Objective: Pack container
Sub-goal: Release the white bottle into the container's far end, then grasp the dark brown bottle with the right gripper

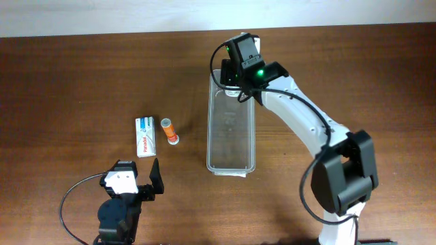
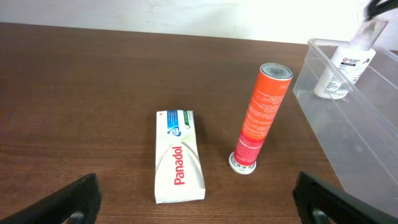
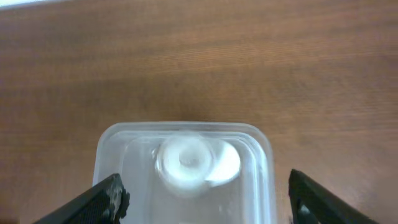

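While flat, container (image 1: 230,139) long axis fwd-back.

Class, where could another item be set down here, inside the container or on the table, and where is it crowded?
Free: inside the container, from white bottle to near wall; table between orange tube and container. Crowded: its far end, bottle under right pincer.

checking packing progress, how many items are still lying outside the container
2: the Panadol box and the orange tube beside it, both left of the container.
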Tool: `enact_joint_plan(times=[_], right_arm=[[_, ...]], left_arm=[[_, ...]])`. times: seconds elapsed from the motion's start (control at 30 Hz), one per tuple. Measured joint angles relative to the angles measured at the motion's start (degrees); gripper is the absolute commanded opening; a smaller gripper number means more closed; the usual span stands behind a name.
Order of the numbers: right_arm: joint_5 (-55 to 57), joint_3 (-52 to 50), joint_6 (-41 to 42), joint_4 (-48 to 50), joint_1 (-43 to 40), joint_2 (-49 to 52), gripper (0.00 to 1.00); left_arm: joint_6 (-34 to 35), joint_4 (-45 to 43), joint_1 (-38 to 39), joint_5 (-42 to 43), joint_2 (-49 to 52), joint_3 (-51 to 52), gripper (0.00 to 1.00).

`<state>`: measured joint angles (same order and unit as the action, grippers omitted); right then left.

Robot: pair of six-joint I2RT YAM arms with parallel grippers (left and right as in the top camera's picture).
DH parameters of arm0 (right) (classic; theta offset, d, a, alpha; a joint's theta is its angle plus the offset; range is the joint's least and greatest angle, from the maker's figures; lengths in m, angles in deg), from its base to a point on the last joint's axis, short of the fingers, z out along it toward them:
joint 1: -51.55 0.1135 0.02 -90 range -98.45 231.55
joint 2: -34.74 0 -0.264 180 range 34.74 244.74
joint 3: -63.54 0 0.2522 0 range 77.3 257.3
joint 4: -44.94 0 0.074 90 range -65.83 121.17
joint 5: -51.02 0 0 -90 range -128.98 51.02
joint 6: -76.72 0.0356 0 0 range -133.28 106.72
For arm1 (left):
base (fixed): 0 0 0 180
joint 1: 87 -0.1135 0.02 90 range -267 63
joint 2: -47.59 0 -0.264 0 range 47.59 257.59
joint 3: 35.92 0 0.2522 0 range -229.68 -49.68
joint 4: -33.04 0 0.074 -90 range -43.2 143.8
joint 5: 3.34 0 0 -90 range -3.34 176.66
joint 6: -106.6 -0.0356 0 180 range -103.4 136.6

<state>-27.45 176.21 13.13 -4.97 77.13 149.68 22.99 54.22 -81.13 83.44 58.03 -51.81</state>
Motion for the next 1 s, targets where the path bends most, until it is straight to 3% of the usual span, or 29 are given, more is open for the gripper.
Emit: enact_joint_plan(times=[0.13,0.27,0.43,0.53,0.67,0.87,1.0], right_arm=[[-0.02,2.71,-0.24,-12.02,-0.42,-5.35,0.87],[0.02,4.52,-0.48,-26.25,-3.93,-12.92,0.86],[0.26,5.14,-0.48,-37.62,-14.08,-16.68,0.86],[-0.2,3.74,-0.52,-38.47,-19.96,-15.39,0.85],[-1.9,-0.17,-0.63,-37.55,-24.68,-12.63,0.75],[-3.06,-6.71,-0.76,-33.0,-26.21,-8.87,0.72],[-3.48,-11.02,-0.83,-28.13,-26.21,-7.8,0.64]], left_arm=[[0.0,0.0,0.0,0.0,0.0,0.0,0.99],[0.0,0.0,0.0,0.0,0.0,0.0,0.99],[0.0,0.0,0.0,0.0,0.0,0.0,0.99],[0.0,0.0,0.0,0.0,0.0,0.0,0.99],[0.0,0.0,0.0,0.0,0.0,0.0,0.99],[0.0,0.0,0.0,0.0,0.0,0.0,0.99],[0.0,0.0,0.0,0.0,0.0,0.0,0.99]])
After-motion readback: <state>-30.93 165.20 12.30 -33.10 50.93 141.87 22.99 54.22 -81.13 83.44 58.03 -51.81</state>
